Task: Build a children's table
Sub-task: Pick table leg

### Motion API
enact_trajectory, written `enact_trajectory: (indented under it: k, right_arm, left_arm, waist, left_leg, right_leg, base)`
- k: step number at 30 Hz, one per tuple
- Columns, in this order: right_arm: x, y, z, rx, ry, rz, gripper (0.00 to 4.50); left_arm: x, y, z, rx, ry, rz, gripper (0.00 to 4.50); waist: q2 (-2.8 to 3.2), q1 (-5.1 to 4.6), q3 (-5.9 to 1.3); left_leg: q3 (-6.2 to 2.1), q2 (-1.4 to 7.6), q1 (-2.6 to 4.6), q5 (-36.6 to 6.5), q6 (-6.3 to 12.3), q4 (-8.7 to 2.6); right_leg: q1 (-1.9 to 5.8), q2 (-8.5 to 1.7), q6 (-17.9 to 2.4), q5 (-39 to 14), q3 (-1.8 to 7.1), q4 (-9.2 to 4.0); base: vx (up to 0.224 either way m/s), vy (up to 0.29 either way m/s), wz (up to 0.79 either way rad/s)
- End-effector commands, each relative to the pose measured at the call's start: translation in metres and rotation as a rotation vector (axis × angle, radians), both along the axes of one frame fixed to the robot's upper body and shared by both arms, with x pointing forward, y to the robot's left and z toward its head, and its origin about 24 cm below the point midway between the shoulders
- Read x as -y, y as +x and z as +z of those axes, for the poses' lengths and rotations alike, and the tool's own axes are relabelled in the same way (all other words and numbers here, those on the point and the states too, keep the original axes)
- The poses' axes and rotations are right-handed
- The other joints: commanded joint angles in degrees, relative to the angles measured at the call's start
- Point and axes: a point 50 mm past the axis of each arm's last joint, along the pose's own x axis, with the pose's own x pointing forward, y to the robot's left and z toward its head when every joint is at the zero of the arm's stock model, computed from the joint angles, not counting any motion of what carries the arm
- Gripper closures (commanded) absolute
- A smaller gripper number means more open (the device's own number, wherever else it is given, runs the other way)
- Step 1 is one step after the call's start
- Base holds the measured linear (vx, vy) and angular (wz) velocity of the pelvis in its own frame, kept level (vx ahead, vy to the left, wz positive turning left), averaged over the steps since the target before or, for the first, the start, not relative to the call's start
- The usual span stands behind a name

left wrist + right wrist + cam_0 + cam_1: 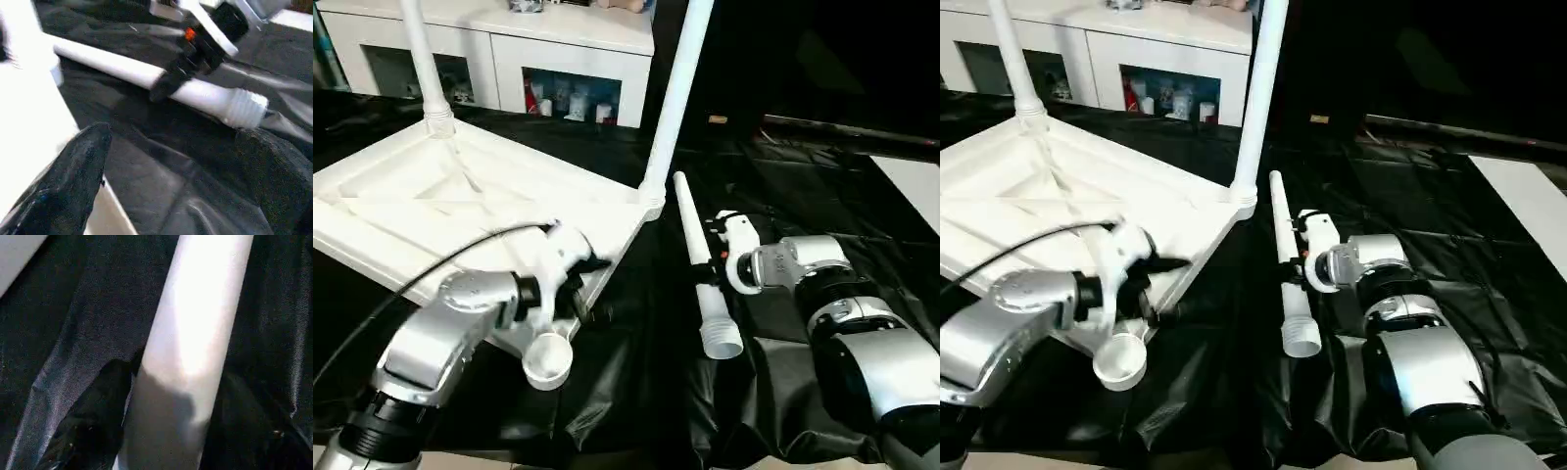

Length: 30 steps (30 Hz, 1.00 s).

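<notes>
- The upturned table top (pixel 1048 211) lies at nine o'clock, two legs (pixel 1263 98) standing upright.
- The right gripper (pixel 1299 262) straddles a loose leg (pixel 1290 274) at centre.
- The left gripper (pixel 1160 289) hovers beside the table's near corner socket (pixel 1121 360).

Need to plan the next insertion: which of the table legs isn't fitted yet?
The leg lying flat on the black sheet, beside the right gripper. The other two legs stand upright in the tabletop's corner sockets.
</notes>
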Motion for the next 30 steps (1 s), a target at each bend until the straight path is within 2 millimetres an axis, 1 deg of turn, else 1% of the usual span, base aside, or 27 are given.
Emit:
enact_trajectory:
  k: [1, 2, 4, 6, 7, 9, 10, 11, 12, 13, 14, 15, 16, 17, 18, 19, 20, 21, 22, 23, 24, 25, 26, 27, 28, 29, 30]
  right_arm:
    - [0.011, -0.01, -0.014, -0.07, -0.006, -0.05, 2.22]
    - [0.011, -0.01, -0.014, -0.07, -0.006, -0.05, 2.33]
    - [0.012, -0.01, -0.014, -0.063, 0.009, -0.074, 2.41]
    - [0.013, -0.009, -0.014, -0.051, 0.024, -0.093, 2.59]
    - [0.017, -0.009, -0.013, -0.039, 0.071, -0.144, 2.68]
    - [0.018, -0.009, -0.013, -0.032, 0.108, -0.167, 2.71]
    - [0.023, -0.009, -0.009, -0.015, 0.176, -0.199, 2.72]
    - [0.025, -0.009, -0.006, -0.002, 0.197, -0.208, 2.72]
    - [0.031, -0.009, -0.002, 0.021, 0.217, -0.226, 2.73]
    - [0.04, -0.009, 0.003, 0.058, 0.236, -0.255, 2.74]
    - [0.04, -0.009, 0.003, 0.058, 0.236, -0.255, 2.74]
    - [0.045, -0.009, 0.009, 0.1, 0.258, -0.276, 2.74]
    - [0.053, -0.009, 0.018, 0.176, 0.297, -0.317, 2.74]
    - [0.055, -0.01, 0.02, 0.196, 0.307, -0.329, 2.74]
    - [0.063, -0.011, 0.03, 0.285, 0.353, -0.359, 2.74]
    - [0.074, -0.019, 0.048, 0.451, 0.432, -0.386, 2.74]
    - [0.079, -0.024, 0.056, 0.524, 0.464, -0.389, 2.74]
    - [0.079, -0.035, 0.067, 0.612, 0.543, -0.337, 2.75]
    - [0.079, -0.042, 0.074, 0.662, 0.585, -0.304, 2.75]
    - [0.076, -0.056, 0.083, 0.72, 0.683, -0.232, 2.75]
    - [0.072, -0.073, 0.095, 0.78, 0.796, -0.139, 2.75]
    - [0.071, -0.079, 0.098, 0.796, 0.829, -0.108, 2.75]
    - [0.07, -0.082, 0.1, 0.803, 0.843, -0.095, 2.75]
    - [0.066, -0.092, 0.104, 0.822, 0.889, -0.051, 2.75]
    - [0.063, -0.099, 0.107, 0.834, 0.916, -0.019, 2.75]
    - [0.059, -0.106, 0.11, 0.85, 0.942, 0.009, 2.75]
    - [0.059, -0.106, 0.11, 0.85, 0.942, 0.009, 2.75]
  left_arm:
    - [0.002, 0.0, -0.001, -0.022, -0.012, -0.006, 0.0]
    - [0.002, 0.0, -0.001, -0.022, -0.012, -0.006, 0.0]
    - [0.003, -0.001, -0.002, -0.03, -0.023, -0.022, 0.0]
    - [0.004, -0.001, -0.002, -0.026, -0.038, -0.022, 0.0]
    - [0.006, 0.001, -0.002, -0.005, -0.049, 0.002, 0.0]
    - [0.006, 0.005, -0.003, 0.0, -0.046, 0.039, 0.0]
    - [0.007, 0.011, -0.004, -0.008, -0.064, 0.102, 0.0]
    - [0.009, 0.014, -0.003, -0.013, -0.079, 0.121, 0.0]
    - [0.011, 0.016, 0.0, -0.015, -0.105, 0.144, 0.0]
    - [0.016, 0.019, 0.005, -0.017, -0.147, 0.162, 0.0]
    - [0.016, 0.019, 0.005, -0.017, -0.147, 0.162, 0.0]
    - [0.02, 0.021, 0.01, 0.008, -0.19, 0.165, 0.0]
    - [0.026, 0.023, 0.018, 0.045, -0.259, 0.164, 0.0]
    - [0.028, 0.024, 0.021, 0.055, -0.277, 0.164, 0.0]
    - [0.033, 0.025, 0.027, 0.06, -0.333, 0.169, 0.0]
    - [0.039, 0.029, 0.033, 0.041, -0.396, 0.194, 0.0]
    - [0.041, 0.03, 0.034, 0.028, -0.414, 0.209, 0.0]
    - [0.044, 0.032, 0.035, -0.005, -0.431, 0.216, 0.0]
    - [0.046, 0.033, 0.035, -0.025, -0.44, 0.219, 0.0]
    - [0.049, 0.034, 0.036, -0.034, -0.447, 0.203, 0.0]
    - [0.052, 0.035, 0.039, -0.053, -0.459, 0.178, 0.0]
    - [0.054, 0.035, 0.039, -0.063, -0.464, 0.168, 0.0]
    - [0.054, 0.035, 0.04, -0.067, -0.467, 0.164, 0.0]
    - [0.057, 0.036, 0.044, -0.081, -0.5, 0.143, 0.0]
    - [0.061, 0.038, 0.049, -0.112, -0.543, 0.124, 0.0]
    - [0.065, 0.04, 0.055, -0.133, -0.591, 0.102, 0.0]
    - [0.065, 0.04, 0.055, -0.133, -0.591, 0.102, 0.0]
  waist:
    - [1.73, -0.42, -3.22]
    - [1.76, -0.36, -3.25]
    - [2.28, -0.34, -3.2]
    - [2.11, -0.42, -3.18]
    - [2.29, -0.34, -3.2]
    - [2.19, -0.3, -3.11]
    - [1.64, -0.51, -3.17]
    - [1.62, -0.21, -3.13]
    - [0.89, -0.15, -3.18]
    - [1.25, 0.05, -3.26]
    - [0.32, -0.04, -3.18]
    - [0.63, 0.19, -3.23]
    - [0.08, 0.46, -3.15]
    - [-0.17, 0.5, -3.32]
    - [-0.19, 0.51, -3.38]
    - [-0.05, 0.67, -3.37]
    - [-0.17, 1.03, -3.53]
    - [-0.2, 1.12, -3.59]
    - [-0.34, 1.3, -3.5]
    - [-0.13, 1.27, -3.4]
    - [-0.13, 1.24, -3.34]
    - [0.14, 1.51, -3.36]
    - [0.02, 1.27, -3.32]
    - [0.9, 1.27, -3.26]
    - [0.73, 1.27, -3.3]
    - [0.84, 1.21, -3.22]
    - [0.81, 1.29, -3.23]
  left_leg:
    - [-0.9, 3.12, 0.58, -10.09, -4.38, -4.74]
    - [-0.91, 3.07, 0.59, -10.12, -4.34, -4.72]
    - [-0.94, 3.06, 0.66, -10.68, -4.42, -4.73]
    - [-0.91, 3.07, 0.7, -11.38, -4.47, -4.77]
    - [-0.88, 3.08, 0.79, -11.39, -4.44, -4.73]
    - [-0.81, 3.08, 0.83, -11.96, -4.29, -4.74]
    - [-0.86, 3.05, 0.62, -11.96, -4.05, -4.82]
    - [-0.7, 3.01, 0.85, -11.26, -3.69, -4.64]
    - [-0.68, 3.08, 0.82, -10.55, -3.37, -4.65]
    - [-0.76, 3.05, 0.61, -8.9, -3.06, -4.66]
    - [-0.65, 3.07, 0.41, -8.16, -2.78, -4.7]
    - [-0.74, 2.98, 0.36, -6.87, -2.46, -4.62]
    - [-0.59, 2.91, 0.19, -5.86, -1.82, -4.53]
    - [-0.66, 2.93, 0.19, -5.19, -1.66, -4.46]
    - [-0.66, 2.92, 0.17, -4.32, -1.16, -4.43]
    - [-0.6, 2.91, 0.12, -3.82, -0.8, -4.34]
    - [-0.59, 3.07, 0.21, -2.48, -0.03, -4.18]
    - [-0.53, 3.12, 0.36, -2.07, 0.64, -4.12]
    - [-0.43, 2.84, -0.08, -1.89, 2.02, -4.07]
    - [-0.59, 2.86, -0.13, -1.75, 3.31, -4.22]
    - [-0.61, 2.77, -0.28, -1.71, 3.78, -4.22]
    - [-0.55, 2.87, 0.0, -2.45, 4.4, -4.14]
    - [-0.72, 2.88, -0.12, -2.66, 4.35, -4.32]
    - [-0.79, 2.93, -0.03, -3.26, 3.78, -4.44]
    - [-0.51, 2.93, 0.4, -3.88, 3.39, -4.23]
    - [-0.67, 2.95, 0.21, -3.82, 2.99, -4.41]
    - [-0.71, 2.98, 0.24, -4.07, 2.82, -4.45]
  right_leg:
    - [2.06, -5.07, -10.19, -8.51, 3.44, -4.53]
    - [2.12, -5.09, -10.26, -8.51, 3.43, -4.48]
    - [2.05, -5.15, -10.51, -8.86, 3.47, -4.55]
    - [2.05, -5.08, -10.6, -9.29, 3.43, -4.68]
    - [2.05, -5.09, -10.68, -9.08, 3.46, -4.66]
    - [2.05, -4.99, -10.4, -9.37, 3.5, -4.84]
    - [2.27, -4.96, -10.15, -10.29, 3.43, -4.87]
    - [2.17, -4.97, -9.56, -10.26, 3.57, -5.08]
    - [2.28, -5.05, -9.5, -10.07, 3.53, -5.09]
    - [2.45, -5.15, -9.51, -9.4, 3.46, -4.88]
    - [2.6, -5.05, -9.17, -9.13, 3.44, -4.99]
    - [2.64, -5.18, -9.05, -8.67, 3.41, -4.84]
    - [2.72, -5.3, -8.29, -8.43, 3.53, -5.04]
    - [2.8, -5.35, -8.15, -8.14, 3.43, -4.91]
    - [2.71, -5.34, -8.08, -7.57, 3.37, -4.83]
    - [2.75, -5.29, -7.72, -6.27, 3.46, -4.72]
    - [2.9, -5.35, -7.5, -2.82, 3.57, -4.5]
    - [2.71, -5.31, -7.94, -1.44, 3.52, -4.46]
    - [3.16, -5.1, -7.9, -0.29, 3.45, -4.52]
    - [2.97, -5.03, -7.95, -0.32, 3.35, -4.64]
    - [3.09, -5.01, -7.66, -0.91, 3.33, -4.77]
    - [2.86, -5.13, -7.43, -2.35, 3.32, -5.13]
    - [2.95, -5.09, -7.51, -3.47, 3.18, -5.1]
    - [2.67, -5.13, -7.51, -6.16, 3.11, -5.4]
    - [2.46, -5.04, -7.75, -7.09, 3.21, -5.81]
    - [2.48, -5.01, -8.5, -6.66, 3.18, -5.67]
    - [2.45, -5.0, -8.53, -7.05, 3.1, -5.78]
  base:
    - [0.0, 0.0, 0.0]
    - [0.0, 0.0, 0.0]
    - [0.0, 0.0, 0.0]
    - [0.0, 0.0, 0.0]
    - [0.0, 0.0, 0.0]
    - [0.0, 0.0, 0.0]
    - [0.0, 0.0, 0.0]
    - [0.0, 0.0, 0.0]
    - [0.0, 0.0, 0.0]
    - [0.0, 0.0, 0.0]
    - [0.0, 0.0, 0.0]
    - [0.0, 0.0, 0.0]
    - [0.0, 0.0, 0.0]
    - [0.0, 0.0, 0.0]
    - [0.0, 0.0, 0.0]
    - [0.0, 0.0, 0.0]
    - [0.0, 0.0, 0.0]
    - [0.0, 0.0, 0.0]
    - [0.0, 0.0, 0.0]
    - [0.0, 0.0, 0.0]
    - [0.0, 0.0, 0.0]
    - [0.0, 0.0, 0.0]
    - [0.0, 0.0, 0.0]
    - [0.0, 0.0, 0.0]
    - [0.0, 0.0, 0.0]
    - [0.0, 0.0, 0.0]
    - [0.0, 0.0, 0.0]
